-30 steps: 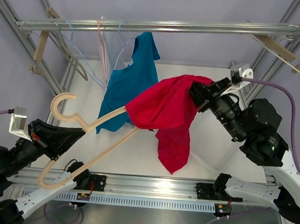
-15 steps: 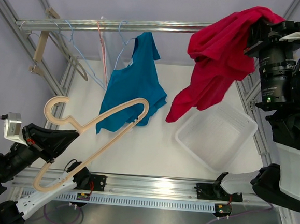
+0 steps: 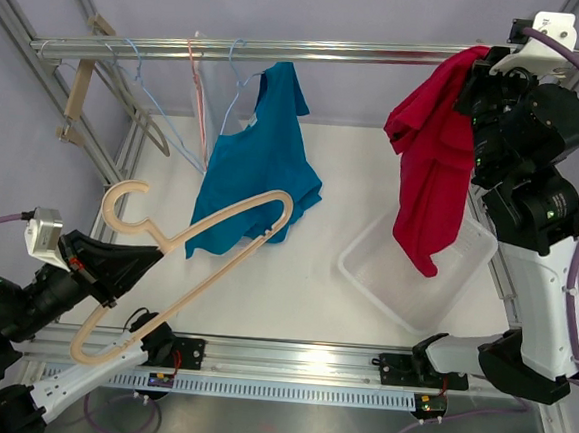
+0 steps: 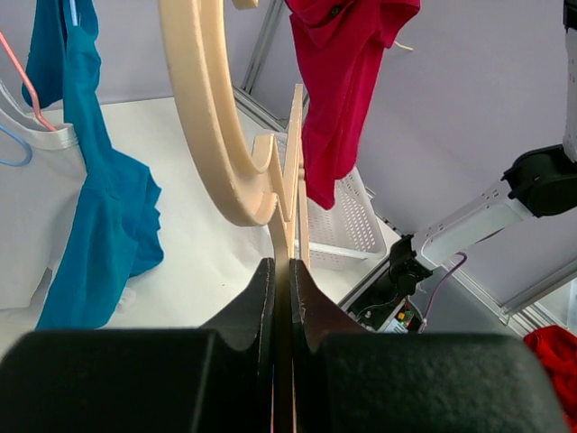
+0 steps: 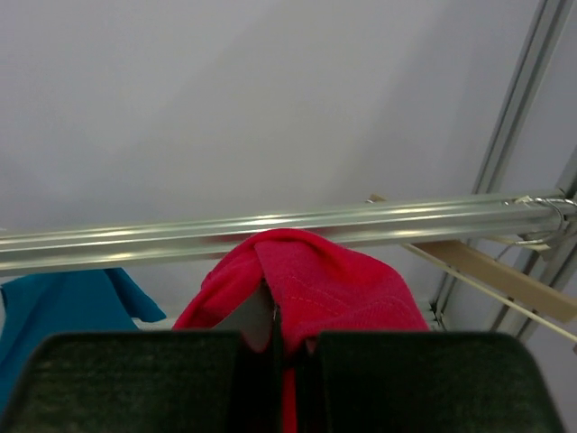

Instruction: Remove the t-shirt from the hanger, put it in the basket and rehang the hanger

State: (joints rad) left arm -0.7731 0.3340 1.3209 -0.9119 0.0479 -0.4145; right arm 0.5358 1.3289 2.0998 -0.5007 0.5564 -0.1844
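Observation:
A red t-shirt (image 3: pixel 429 167) hangs free from my right gripper (image 3: pixel 478 73), which is shut on it high at the right, above a white basket (image 3: pixel 435 283). In the right wrist view the red cloth (image 5: pixel 315 284) bunches over the shut fingers. A bare wooden hanger (image 3: pixel 202 245) is held by my left gripper (image 3: pixel 114 278), which is shut on its neck at the near left. In the left wrist view the hanger (image 4: pixel 216 135) rises between the shut fingers, with the red t-shirt (image 4: pixel 338 90) beyond it.
A blue t-shirt (image 3: pixel 253 174) hangs on a hanger from the metal rail (image 3: pixel 282 50) at the back, beside a white garment on a hanger. Frame posts stand at both sides. A wooden hanger (image 3: pixel 79 90) hangs at the far left.
My right gripper has lifted the red t-shirt off the hanger and carried it up and right; it now hangs over the basket. The hanger is bare in the left gripper.

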